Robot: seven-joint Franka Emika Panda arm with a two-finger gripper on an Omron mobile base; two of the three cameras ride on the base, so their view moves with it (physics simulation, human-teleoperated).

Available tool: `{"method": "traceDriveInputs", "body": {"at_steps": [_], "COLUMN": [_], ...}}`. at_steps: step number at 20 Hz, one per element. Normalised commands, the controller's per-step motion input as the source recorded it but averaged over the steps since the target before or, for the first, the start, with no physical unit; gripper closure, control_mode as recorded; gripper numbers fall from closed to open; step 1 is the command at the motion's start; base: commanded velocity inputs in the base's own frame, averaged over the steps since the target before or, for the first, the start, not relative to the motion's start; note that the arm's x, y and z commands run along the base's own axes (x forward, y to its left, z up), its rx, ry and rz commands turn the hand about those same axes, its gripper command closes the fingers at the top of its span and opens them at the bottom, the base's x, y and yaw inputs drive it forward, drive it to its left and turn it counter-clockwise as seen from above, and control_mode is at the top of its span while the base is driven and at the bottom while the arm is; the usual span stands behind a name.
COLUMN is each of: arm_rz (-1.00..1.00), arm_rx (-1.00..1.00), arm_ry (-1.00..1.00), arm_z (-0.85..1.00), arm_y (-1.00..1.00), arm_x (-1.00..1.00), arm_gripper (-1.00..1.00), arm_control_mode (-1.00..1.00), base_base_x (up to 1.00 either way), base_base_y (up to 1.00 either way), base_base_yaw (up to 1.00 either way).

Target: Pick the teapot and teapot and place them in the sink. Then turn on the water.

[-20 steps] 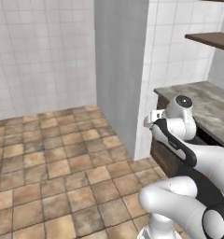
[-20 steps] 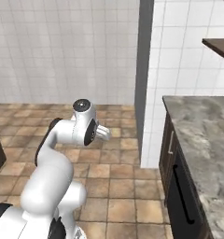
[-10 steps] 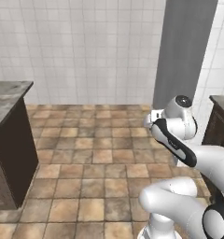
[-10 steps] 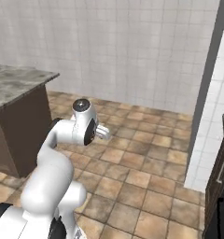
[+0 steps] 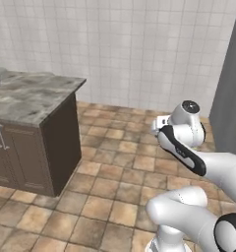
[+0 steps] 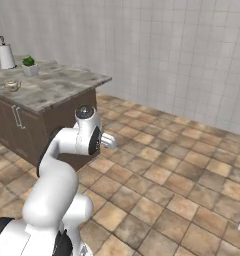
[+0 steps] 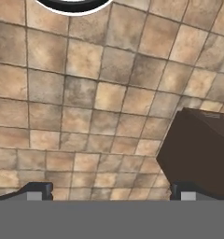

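On the worktop (image 6: 67,85) at the left stood one white canister (image 6: 6,55), one small potted plant (image 6: 28,66) and, nearer the front edge, one teapot (image 6: 12,86). Well right of it, over the tiled floor (image 6: 182,170), the gripper (image 7: 111,189) stood wide and held nothing.

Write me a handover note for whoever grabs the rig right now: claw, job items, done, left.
Claw: open, holding nothing, pointed down at the tiled floor.
Items: one teapot sits on the marble counter of the island, near a small potted plant and a white canister. Second teapot, sink and tap: not located from here.
Done: nothing placed.
Left: reach the island, move both teapots into the sink, turn on the water.
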Motion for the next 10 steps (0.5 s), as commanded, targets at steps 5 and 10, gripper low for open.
{"method": "traceDriveInputs", "body": {"at_steps": [5, 10], "arm_rz": [0.00, 0.00], "arm_rx": [0.00, 0.00], "arm_ry": [0.00, 0.00], "arm_z": [0.00, 0.00], "arm_y": [0.00, 0.00], "arm_x": [0.00, 0.00], "arm_gripper": [-1.00, -1.00], "arm_control_mode": [1.00, 1.00], "base_base_x": [0.11, 0.04], "base_base_y": [0.91, 1.00], "base_base_yaw": [-0.12, -0.29]}}
